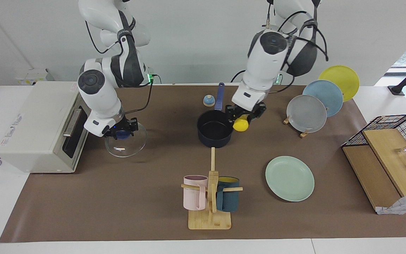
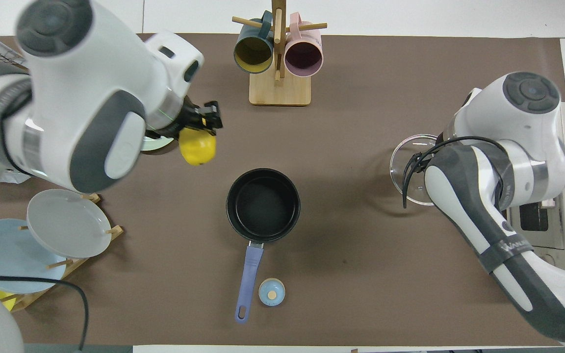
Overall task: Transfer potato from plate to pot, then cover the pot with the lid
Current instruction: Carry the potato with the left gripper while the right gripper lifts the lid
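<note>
Facing view: the left gripper (image 1: pixel 244 116) grasps the potato (image 1: pixel 240 124) in the air just beside the pot's (image 1: pixel 215 132) rim. The plate (image 1: pixel 289 178) lies bare. The right gripper (image 1: pixel 121 131) is clenched on the lid's (image 1: pixel 125 140) blue knob. Three upright plates (image 1: pixel 306 113) stand in a rack; two mugs (image 1: pixel 195 192) hang on a stand.

Overhead view: "WANA…" can be read on the right arm (image 2: pixel 508 245). The pot's handle (image 2: pixel 249 276) points toward the robots, a bell (image 2: pixel 271 291) beside it. The potato (image 2: pixel 197 146) hangs lengthwise downward.
</note>
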Tool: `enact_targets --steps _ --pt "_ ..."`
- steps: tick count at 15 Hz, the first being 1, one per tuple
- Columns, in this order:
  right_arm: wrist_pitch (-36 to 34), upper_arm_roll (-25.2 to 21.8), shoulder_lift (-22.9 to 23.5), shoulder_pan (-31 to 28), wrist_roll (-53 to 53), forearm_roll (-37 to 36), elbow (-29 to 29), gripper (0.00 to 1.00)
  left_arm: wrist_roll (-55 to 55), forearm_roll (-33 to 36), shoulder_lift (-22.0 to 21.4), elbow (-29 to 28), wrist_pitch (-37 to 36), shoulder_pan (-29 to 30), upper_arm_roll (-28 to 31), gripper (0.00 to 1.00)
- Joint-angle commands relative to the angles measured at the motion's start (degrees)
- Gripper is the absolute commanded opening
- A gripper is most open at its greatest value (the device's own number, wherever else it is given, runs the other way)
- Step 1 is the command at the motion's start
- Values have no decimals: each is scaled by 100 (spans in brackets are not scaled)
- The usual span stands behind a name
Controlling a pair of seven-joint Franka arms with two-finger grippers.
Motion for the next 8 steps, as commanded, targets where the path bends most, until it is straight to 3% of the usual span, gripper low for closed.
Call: enact_targets --steps 1,3,8 --pt "-1368 36 7 -34 -271 18 1333 0 -415 -29 -517 -1545 1107 -507 138 0" --pt "-1688 54 -151 -25 -271 35 1538 0 -460 -20 -482 -1949 1564 -623 138 0" --pt "-1873 89 -284 -43 -280 62 1407 0 -487 76 -289 -2338 2128 -851 147 0"
